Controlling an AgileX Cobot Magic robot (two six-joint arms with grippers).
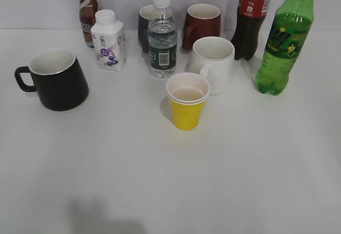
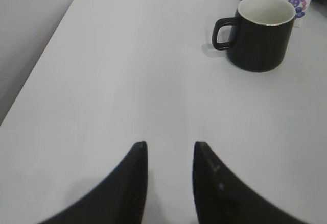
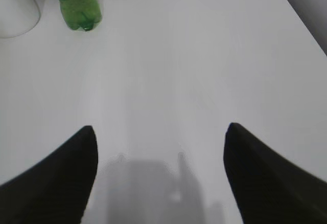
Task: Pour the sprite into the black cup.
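The sprite [image 1: 282, 42], a tall green bottle with a green cap, stands upright at the far right; its base shows at the top left of the right wrist view [image 3: 79, 4]. The black cup [image 1: 56, 79], white inside, stands at the left with its handle to the left; it also shows in the left wrist view [image 2: 260, 32]. My left gripper [image 2: 170, 145] is open and empty above bare table, well short of the cup. My right gripper [image 3: 161, 129] is wide open and empty, well short of the sprite. Neither gripper shows in the exterior view.
A yellow paper cup [image 1: 186, 103] stands in the middle, a white mug [image 1: 213, 63] behind it. At the back stand a clear water bottle [image 1: 162, 37], a cola bottle [image 1: 251, 18], a dark red mug [image 1: 202, 25], a narrow dark mug [image 1: 145, 26], a small milk carton [image 1: 109, 41] and a brown bottle [image 1: 87, 10].
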